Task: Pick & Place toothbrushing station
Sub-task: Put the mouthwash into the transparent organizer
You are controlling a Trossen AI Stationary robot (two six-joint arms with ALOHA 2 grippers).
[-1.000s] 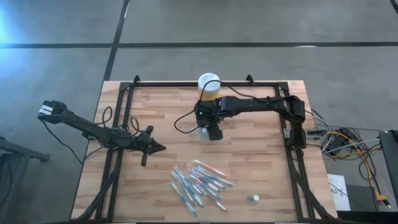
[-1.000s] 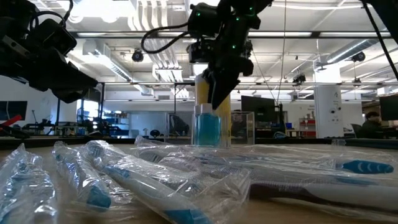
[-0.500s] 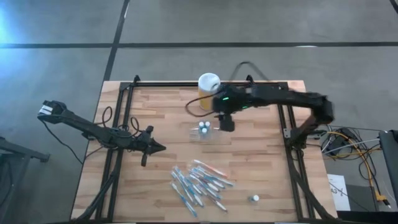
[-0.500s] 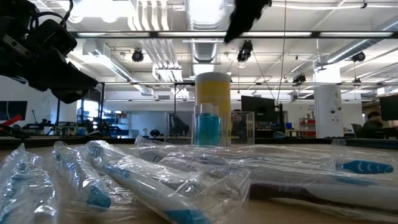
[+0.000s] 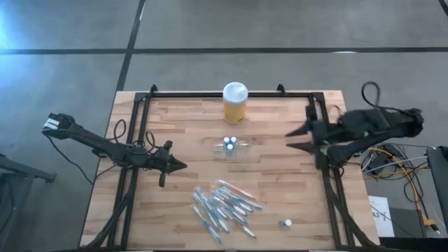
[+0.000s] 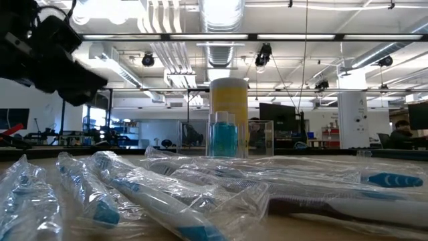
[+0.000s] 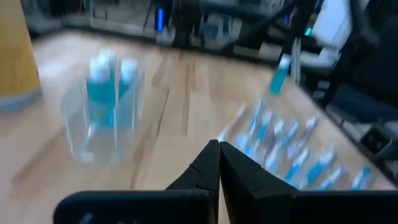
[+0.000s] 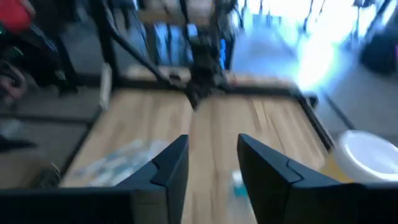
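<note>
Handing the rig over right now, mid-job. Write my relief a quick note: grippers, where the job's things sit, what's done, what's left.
Left gripper: shut, empty, waiting over the table's left side.
Right gripper: open, empty, near the table's right edge, clear of everything.
Toothbrushing station: upright mid-table, in front of the yellow jar, with three blue-and-white pieces standing in it.
Wrapped toothbrushes: piled on the near side. Small blue bottle with a white cap: standing near the right front corner.
Done: station looks placed. Left: nothing obvious; confirm its position.
</note>
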